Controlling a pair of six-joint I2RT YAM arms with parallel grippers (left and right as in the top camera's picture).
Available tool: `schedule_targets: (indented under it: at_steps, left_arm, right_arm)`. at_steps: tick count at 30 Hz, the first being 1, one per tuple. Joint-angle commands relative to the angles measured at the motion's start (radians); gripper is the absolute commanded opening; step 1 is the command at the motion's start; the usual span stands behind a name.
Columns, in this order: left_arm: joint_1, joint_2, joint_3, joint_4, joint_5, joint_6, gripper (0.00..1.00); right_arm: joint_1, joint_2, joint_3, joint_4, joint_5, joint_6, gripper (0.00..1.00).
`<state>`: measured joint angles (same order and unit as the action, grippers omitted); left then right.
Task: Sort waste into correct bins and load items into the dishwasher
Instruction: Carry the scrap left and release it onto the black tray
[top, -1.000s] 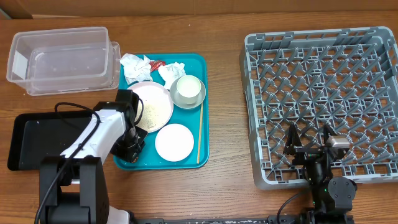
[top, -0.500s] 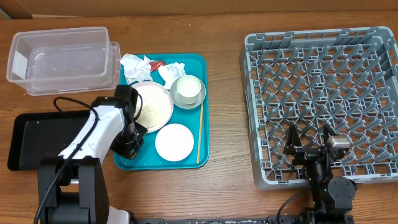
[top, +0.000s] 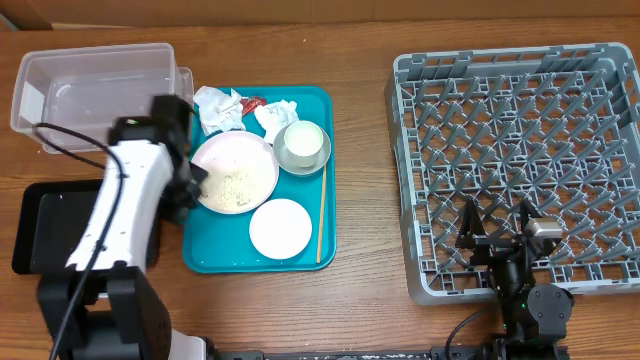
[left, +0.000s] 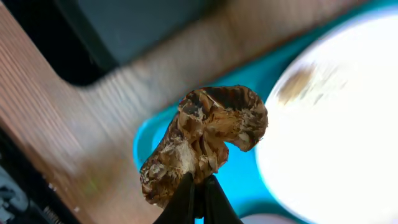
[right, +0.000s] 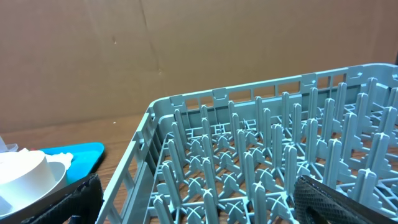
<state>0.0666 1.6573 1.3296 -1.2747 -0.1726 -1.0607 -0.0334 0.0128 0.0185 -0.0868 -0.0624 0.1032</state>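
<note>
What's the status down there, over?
Left gripper shut on brown crinkled scrap, above teal tray edge. Right gripper open at grey rack. Dishes on teal tray, not yet loaded. Nothing seen blocking black tray.

- A wide strip of bare surface (top: 362, 170) lies open between the teal tray (top: 300, 262) and the grey rack (top: 402, 160) at its 3 o'clock.
- On the tray, napkins (top: 220, 108) at 11 o'clock, a cup (top: 302, 145) at 1 o'clock and 2 plates (top: 238, 172) leave little room.
- The left arm (top: 125, 210) bars the gap toward the black tray (top: 45, 225) at 9 o'clock.
- The clear tub (top: 90, 100) at 10 o'clock is open from above.
- The right gripper (top: 496, 225), spread wide, occupies the rack's 6 o'clock edge among the prongs.
</note>
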Motion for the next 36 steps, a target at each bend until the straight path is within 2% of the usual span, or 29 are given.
schedule_targets:
  at_steps: [1,6,11,12,13,14,16,17,20,24,29,36]
  left_arm:
    - [0.089,0.01,0.079,-0.014,-0.038,0.022,0.04]
    - [0.246,0.011,0.103,0.043,-0.042,0.021,0.11]
    - [0.403,0.011,0.103,0.101,-0.052,0.022,0.11]
    - [0.431,0.011,0.103,0.108,-0.052,0.021,0.13]
    - [0.456,0.011,0.103,0.111,-0.052,0.022,0.19]
    - [0.481,0.011,0.102,0.109,-0.052,0.022,0.31]
    - [0.511,0.011,0.096,0.103,-0.052,0.029,0.74]
    - [0.523,0.011,0.092,0.098,-0.052,0.035,1.0]
    - [0.539,0.011,0.08,0.094,-0.031,0.037,1.0]
    - [0.539,0.011,0.079,0.066,0.077,0.052,1.0]
    - [0.523,0.011,0.079,0.072,0.292,0.287,1.0]
    - [0.406,0.011,0.079,0.096,0.649,0.708,1.0]
  right_arm:
    - [-0.006,-0.009,-0.01,0.006,0.01,-0.006,1.0]
    - [-0.006,-0.009,-0.01,0.006,0.01,-0.006,1.0]
    - [-0.006,-0.009,-0.01,0.006,0.01,-0.006,1.0]
    - [-0.006,-0.009,-0.01,0.006,0.01,-0.006,1.0]
    - [-0.006,-0.009,-0.01,0.006,0.01,-0.006,1.0]
    - [-0.006,-0.009,-0.01,0.006,0.01,-0.006,1.0]
    - [-0.006,-0.009,-0.01,0.006,0.01,-0.006,1.0]
    - [-0.006,-0.009,-0.01,0.006,0.01,-0.006,1.0]
    - [-0.006,-0.009,-0.01,0.006,0.01,-0.006,1.0]
    - [-0.006,-0.009,-0.01,0.006,0.01,-0.006,1.0]
    - [-0.006,-0.009,-0.01,0.006,0.01,-0.006,1.0]
    - [-0.006,-0.009,-0.01,0.006,0.01,-0.006,1.0]
